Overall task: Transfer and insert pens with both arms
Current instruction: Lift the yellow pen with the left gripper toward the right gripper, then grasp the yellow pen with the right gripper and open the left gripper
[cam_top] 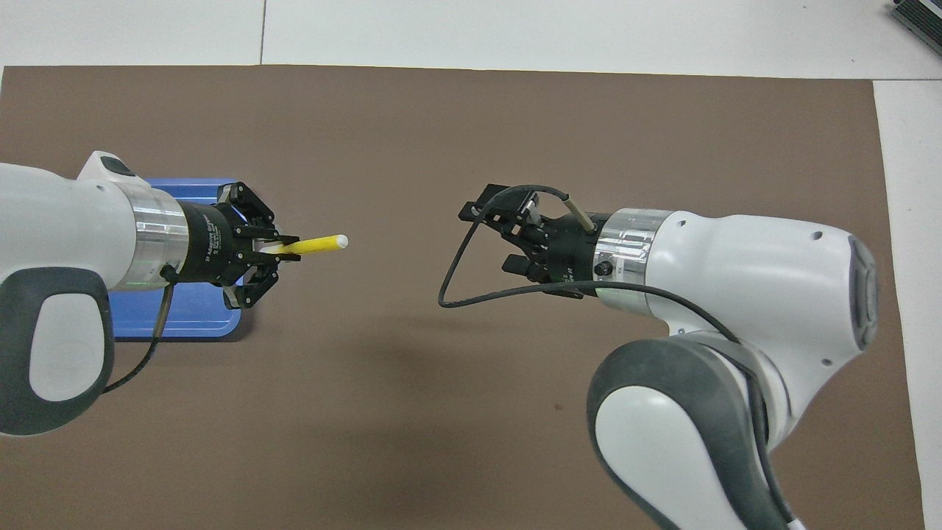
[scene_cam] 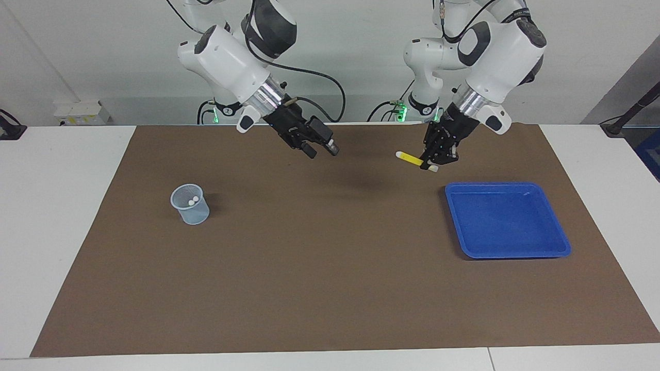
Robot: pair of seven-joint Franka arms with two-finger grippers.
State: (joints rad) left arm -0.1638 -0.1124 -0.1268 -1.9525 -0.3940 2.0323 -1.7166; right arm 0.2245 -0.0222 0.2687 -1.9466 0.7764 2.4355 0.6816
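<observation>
My left gripper (scene_cam: 429,164) (cam_top: 283,246) is shut on the capped end of the yellow pen (scene_cam: 411,158) (cam_top: 316,244). It hangs in the air over the brown mat, beside the tray's corner, and the pen points toward the right gripper. My right gripper (scene_cam: 322,149) (cam_top: 491,237) is open and holds nothing. It hangs over the mat's middle and faces the pen across a gap. Two whitish pen ends (scene_cam: 192,201) stick up inside the pale blue mesh cup (scene_cam: 190,206). In the overhead view the right arm hides the cup.
A blue tray (scene_cam: 508,221) (cam_top: 180,318) lies on the mat toward the left arm's end, with nothing in it. The brown mat (scene_cam: 330,278) covers most of the white table. The cup stands toward the right arm's end.
</observation>
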